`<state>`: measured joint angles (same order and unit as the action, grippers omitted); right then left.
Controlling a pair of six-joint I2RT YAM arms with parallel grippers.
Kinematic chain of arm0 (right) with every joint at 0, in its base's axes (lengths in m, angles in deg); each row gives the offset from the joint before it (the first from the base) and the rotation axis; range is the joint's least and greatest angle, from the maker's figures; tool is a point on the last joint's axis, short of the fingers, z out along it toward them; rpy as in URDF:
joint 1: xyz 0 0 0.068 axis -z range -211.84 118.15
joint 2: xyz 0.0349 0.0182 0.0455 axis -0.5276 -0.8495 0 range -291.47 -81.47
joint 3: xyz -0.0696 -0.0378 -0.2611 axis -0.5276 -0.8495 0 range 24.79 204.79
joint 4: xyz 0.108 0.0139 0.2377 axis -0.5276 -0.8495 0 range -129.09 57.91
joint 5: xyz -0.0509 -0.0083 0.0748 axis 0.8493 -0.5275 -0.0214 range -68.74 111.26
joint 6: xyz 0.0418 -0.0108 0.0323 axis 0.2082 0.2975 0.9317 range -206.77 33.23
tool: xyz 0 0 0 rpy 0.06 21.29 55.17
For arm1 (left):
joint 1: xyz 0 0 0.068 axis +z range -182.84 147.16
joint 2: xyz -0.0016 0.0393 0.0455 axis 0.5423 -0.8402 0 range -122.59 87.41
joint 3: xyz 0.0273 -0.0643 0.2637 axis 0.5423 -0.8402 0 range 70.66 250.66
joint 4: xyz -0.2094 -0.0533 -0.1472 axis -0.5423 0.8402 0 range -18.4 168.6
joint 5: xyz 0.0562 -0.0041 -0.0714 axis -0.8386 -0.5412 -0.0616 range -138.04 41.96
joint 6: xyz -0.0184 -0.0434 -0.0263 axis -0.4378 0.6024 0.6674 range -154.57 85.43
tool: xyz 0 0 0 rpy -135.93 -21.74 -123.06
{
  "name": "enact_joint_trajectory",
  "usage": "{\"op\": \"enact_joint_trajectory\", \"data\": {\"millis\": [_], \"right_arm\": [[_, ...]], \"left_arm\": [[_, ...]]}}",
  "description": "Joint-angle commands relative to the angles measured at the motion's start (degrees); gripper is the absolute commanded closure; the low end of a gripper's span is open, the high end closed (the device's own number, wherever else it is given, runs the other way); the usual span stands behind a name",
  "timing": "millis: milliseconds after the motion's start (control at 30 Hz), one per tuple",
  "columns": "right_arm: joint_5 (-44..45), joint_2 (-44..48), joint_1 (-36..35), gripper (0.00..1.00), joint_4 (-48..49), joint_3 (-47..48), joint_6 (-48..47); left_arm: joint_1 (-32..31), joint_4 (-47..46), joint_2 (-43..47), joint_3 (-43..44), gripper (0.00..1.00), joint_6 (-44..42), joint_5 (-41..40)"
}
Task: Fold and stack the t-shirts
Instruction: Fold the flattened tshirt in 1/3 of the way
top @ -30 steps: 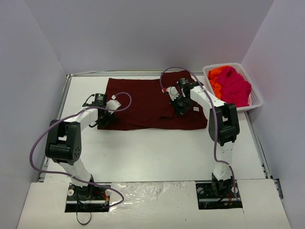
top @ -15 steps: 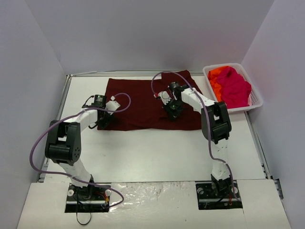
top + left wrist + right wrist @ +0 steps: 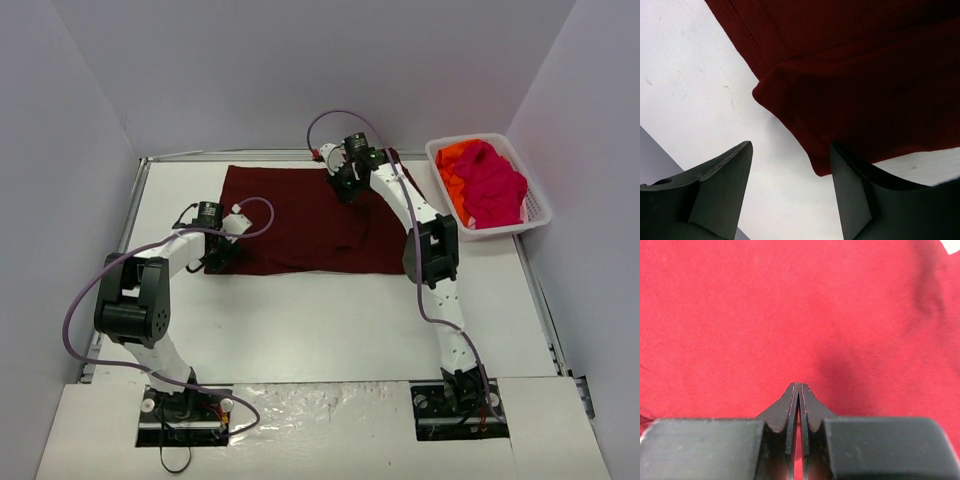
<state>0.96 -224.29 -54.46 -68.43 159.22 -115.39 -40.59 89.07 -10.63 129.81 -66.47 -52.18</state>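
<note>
The large dark maroon t-shirt (image 3: pixel 290 220) lies spread flat on the table. My left gripper (image 3: pixel 222 250) is open at its near left corner. In the left wrist view (image 3: pixel 790 146) one finger (image 3: pixel 850 195) overlaps that folded corner (image 3: pixel 815 167) and the other stands over bare table. My right gripper (image 3: pixel 347 182) is over the shirt's far edge. In the right wrist view (image 3: pixel 799 386) its jaws are shut, tips low over flat maroon cloth (image 3: pixel 790 315), with nothing visibly held. Bare white table shows at the top right corner. Pink (image 3: pixel 492 180) and orange (image 3: pixel 452 158) t-shirts lie in the basket.
The white lattice basket (image 3: pixel 535 215) stands at the far right of the table. Grey walls enclose the table on three sides. The right arm's links (image 3: pixel 425 245) stretch over the shirt's right part. Bare white table (image 3: pixel 320 320) lies in front of the shirt.
My right gripper has moved from the shirt's right middle leftward and then up to its far edge. The shirt's right edge has drawn in leftward. The left arm has not moved.
</note>
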Motion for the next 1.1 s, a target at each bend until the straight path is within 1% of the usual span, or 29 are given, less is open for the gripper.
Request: {"op": "enact_joint_trajectory", "data": {"millis": [0, 67, 100, 133, 167, 200, 233, 267, 300, 400, 467, 533, 633, 700, 733, 833, 900, 1067], "right_arm": [[1.75, 2.18, -0.42, 1.00, -1.11, 3.74, 1.55], [1.66, 6.13, -0.24, 1.00, -0.58, -0.99, 2.16], [1.66, 7.55, -0.24, 0.98, -0.58, -3.36, 2.25], [1.49, 9.39, 0.11, 0.94, -0.58, -8.69, 2.17], [1.31, 12.97, 0.20, 0.90, -0.40, -11.62, 1.99], [0.70, 14.66, 0.37, 0.82, -0.05, -14.52, 2.43], [-0.09, 16.33, 1.07, 0.76, 0.30, -20.03, 2.78], [-0.88, 19.39, 1.34, 0.71, 0.30, -22.35, 2.87], [-0.80, 20.82, 1.52, 0.68, 0.39, -24.63, 2.70], [-1.15, 25.39, 2.13, 0.68, 1.27, -32.11, 2.69], [-1.68, 26.98, 2.66, 0.70, 1.62, -35.88, 2.69], [-2.38, 27.51, 3.10, 0.75, 1.88, -37.83, 2.78], [-3.60, 26.99, 4.41, 0.77, 2.67, -40.21, 3.22], [-6.75, 24.89, 6.17, 0.73, 2.59, -39.78, 3.83], [-7.99, 24.35, 7.22, 0.68, 2.50, -39.42, 3.84], [-13.18, 21.89, 8.89, 0.61, 2.24, -37.76, 4.28], [-15.99, 20.14, 9.42, 0.59, 1.62, -36.00, 4.36], [-19.69, 16.80, 9.69, 0.58, 0.22, -32.93, 3.66]], "left_arm": [[0.54, 0.98, 2.59, -0.62, 0.38, 1.23, -0.95], [0.63, 0.98, 3.03, -0.71, 0.38, 1.23, -1.04], [0.63, 0.90, 3.12, -0.80, 0.38, 1.23, -0.96], [0.63, 0.81, 3.20, -0.71, 0.38, 1.23, -0.96], [0.63, 0.63, 2.94, -0.62, 0.38, 1.31, -0.78], [0.63, 0.72, 2.85, -0.27, 0.38, 1.40, -0.61], [0.63, 0.63, 2.59, -0.18, 0.38, 1.49, -0.26], [0.63, 0.63, 2.50, -0.01, 0.38, 1.84, -0.25], [0.54, 0.63, 2.50, 0.26, 0.38, 1.84, 0.01], [0.54, 0.54, 2.24, 0.70, 0.38, 2.37, 0.80], [0.54, 0.80, 2.33, 0.61, 0.38, 2.54, 1.15], [0.54, 0.72, 2.59, 0.26, 0.38, 2.72, 1.33], [0.54, 0.28, 3.03, -0.79, 0.38, 2.81, 1.59], [0.54, 0.10, 2.94, -1.23, 0.38, 2.90, 1.77], [0.54, 0.10, 2.94, -1.24, 0.38, 2.98, 1.77], [0.54, -0.16, 2.94, -1.50, 0.38, 3.07, 1.94], [0.63, -0.25, 2.85, -1.68, 0.38, 3.16, 1.94], [0.63, -0.42, 2.24, -1.76, 0.38, 3.16, 1.77]]}}
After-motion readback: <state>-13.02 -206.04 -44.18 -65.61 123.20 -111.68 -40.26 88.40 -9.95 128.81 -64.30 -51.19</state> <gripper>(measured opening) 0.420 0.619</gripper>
